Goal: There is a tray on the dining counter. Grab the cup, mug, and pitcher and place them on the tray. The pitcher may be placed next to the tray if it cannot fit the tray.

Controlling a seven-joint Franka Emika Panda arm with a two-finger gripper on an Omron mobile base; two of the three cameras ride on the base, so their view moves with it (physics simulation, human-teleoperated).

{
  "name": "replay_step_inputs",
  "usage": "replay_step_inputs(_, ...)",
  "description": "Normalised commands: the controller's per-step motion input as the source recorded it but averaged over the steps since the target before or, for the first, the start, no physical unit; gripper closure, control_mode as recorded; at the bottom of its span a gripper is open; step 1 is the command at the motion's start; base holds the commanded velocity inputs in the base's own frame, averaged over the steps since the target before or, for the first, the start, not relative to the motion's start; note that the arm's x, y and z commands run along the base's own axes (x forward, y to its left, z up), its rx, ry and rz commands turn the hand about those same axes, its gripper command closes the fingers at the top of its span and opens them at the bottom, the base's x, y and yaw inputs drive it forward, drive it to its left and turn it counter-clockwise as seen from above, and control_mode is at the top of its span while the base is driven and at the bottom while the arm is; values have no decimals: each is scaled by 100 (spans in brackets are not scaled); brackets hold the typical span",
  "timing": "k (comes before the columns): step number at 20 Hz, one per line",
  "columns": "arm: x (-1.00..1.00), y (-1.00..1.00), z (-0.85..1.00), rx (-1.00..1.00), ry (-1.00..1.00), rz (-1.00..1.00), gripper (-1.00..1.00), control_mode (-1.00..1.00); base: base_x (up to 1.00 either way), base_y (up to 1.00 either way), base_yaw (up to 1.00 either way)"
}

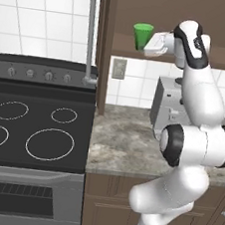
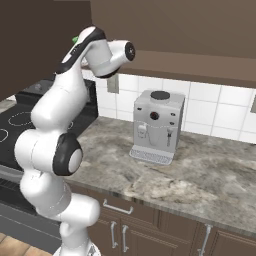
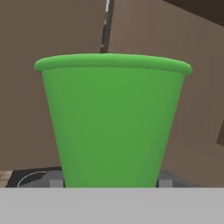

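Note:
The cup (image 1: pixel 142 35) is a bright green tapered tumbler held upright and high in the air, in front of the dark brown wall cabinet. My gripper (image 1: pixel 145 45) is shut on its lower part from the right side. In the hand view the cup (image 3: pixel 113 122) stands very close, with the two fingertips (image 3: pixel 56 181) flanking its base. From the right base view my raised arm covers the hand, and a sliver of the green cup (image 2: pixel 75 39) peeks out behind the wrist.
A black stove (image 1: pixel 32 129) with ring burners lies lower left. A grey coffee machine (image 2: pixel 156 125) stands on the marbled kitchen counter (image 2: pixel 200 175) against the tiled wall. Brown upper cabinets (image 1: pixel 148 9) hang close above the hand.

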Motion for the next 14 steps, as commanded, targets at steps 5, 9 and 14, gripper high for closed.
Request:
replay_step_inputs(5,-75,-10,-2,0,1,-11,100,-100,0,0,0)
replay_step_inputs(9,-77,-25,-4,0,3,-1,100,-100,0,0,0)
replay_step_inputs(14,-71,-21,-10,1,8,0,100,-100,0,0,0)
